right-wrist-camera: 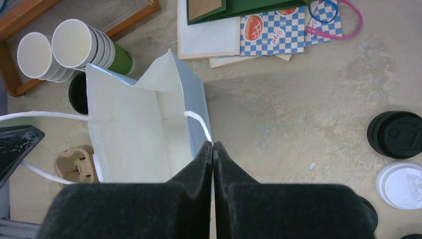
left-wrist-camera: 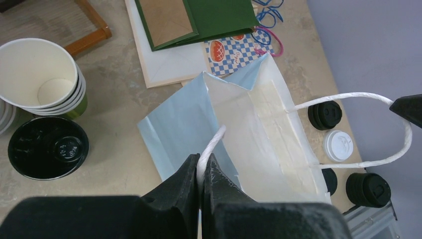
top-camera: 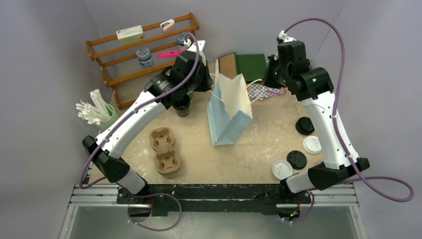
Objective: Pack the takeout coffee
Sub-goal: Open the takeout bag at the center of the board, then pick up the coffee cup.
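The paper bag (top-camera: 230, 112) is the biggest worry. It stands mid-counter (top-camera: 259, 149), steadied only by its two white cord handles. The left gripper (left-wrist-camera: 201, 175) has its jaws pinched together on one handle (left-wrist-camera: 213, 142), and the right gripper (right-wrist-camera: 213, 155) is clamped the same way on the other handle (right-wrist-camera: 198, 121). An uneven pull could tear a cord out of the thin paper. It could also tip the bag toward the open black cup (top-camera: 182, 106) at its 9 o'clock. Neither arm is free to lift coffee, and releasing a handle may let the mouth sag shut.

Counted:
- One bag with two handles.
- One pulp carrier (top-camera: 165, 150) at 8 o'clock.
- Two stacks of lidless cups (right-wrist-camera: 79, 42).
- One black open cup.
- Five round tops at 4 o'clock, three black (top-camera: 304, 125) and two white (top-camera: 312, 144). I cannot tell whether they are cups or bare lids.
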